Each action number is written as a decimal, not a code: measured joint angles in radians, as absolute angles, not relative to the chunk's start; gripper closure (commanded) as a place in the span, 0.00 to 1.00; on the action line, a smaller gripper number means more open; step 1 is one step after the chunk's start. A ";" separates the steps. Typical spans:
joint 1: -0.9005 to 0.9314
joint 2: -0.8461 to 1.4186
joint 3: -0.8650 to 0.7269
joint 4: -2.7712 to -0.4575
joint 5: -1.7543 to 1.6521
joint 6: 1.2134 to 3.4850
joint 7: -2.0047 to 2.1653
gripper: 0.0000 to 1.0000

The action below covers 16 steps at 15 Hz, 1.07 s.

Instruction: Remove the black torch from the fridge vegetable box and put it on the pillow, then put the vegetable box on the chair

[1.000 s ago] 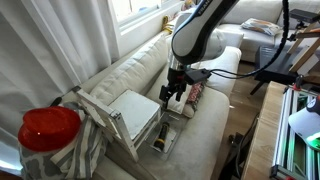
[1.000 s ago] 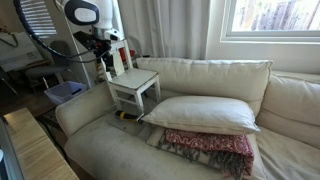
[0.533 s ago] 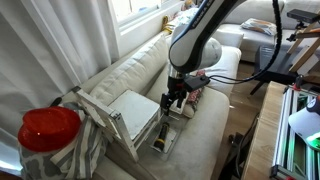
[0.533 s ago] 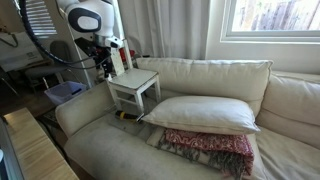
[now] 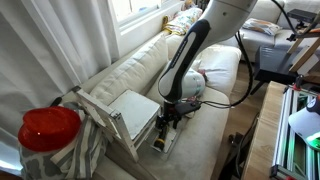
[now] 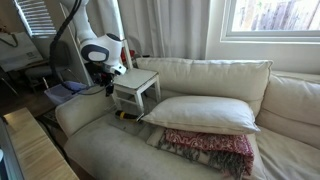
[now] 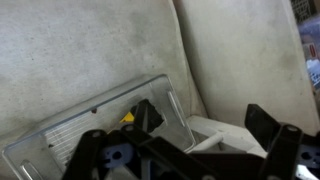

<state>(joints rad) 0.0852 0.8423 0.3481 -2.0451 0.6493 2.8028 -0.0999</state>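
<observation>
The clear vegetable box [image 5: 166, 134] lies on the sofa seat, right beside the pale wooden chair [image 5: 128, 112]. In the wrist view the box [image 7: 95, 128] fills the lower left, with a yellow bit inside. A small dark shape with yellow at the box's near end [image 5: 158, 146] seems to be the black torch. My gripper [image 5: 168, 119] is low over the box and open, and its jaws [image 7: 205, 122] stand wide apart and hold nothing. The cream pillow [image 6: 200, 112] lies on the sofa past the chair [image 6: 134, 89]. The gripper [image 6: 109, 84] is beside the chair.
A red patterned blanket [image 6: 207, 150] lies under the pillow's front edge. A red-topped object on striped cloth [image 5: 48, 130] stands close to the camera. The sofa back [image 5: 120, 68] rises behind the chair. A rack [image 5: 300, 110] stands past the sofa's edge.
The arm has come down from above the chair's seat height towards the box. The gripper now sits low beside the chair and over the box. The box, pillow and chair have not moved.
</observation>
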 measured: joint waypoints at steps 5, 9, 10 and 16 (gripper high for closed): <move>0.045 1.001 0.382 -1.926 0.660 2.917 -0.079 0.00; 0.039 1.006 0.390 -1.913 0.653 2.917 -0.076 0.00; 0.041 1.007 0.387 -1.911 0.647 2.916 -0.059 0.00; 0.044 1.100 0.362 -1.833 0.621 2.858 0.060 0.08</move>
<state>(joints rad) 0.0441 1.0999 0.3624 -1.8326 0.6214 2.8581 0.0601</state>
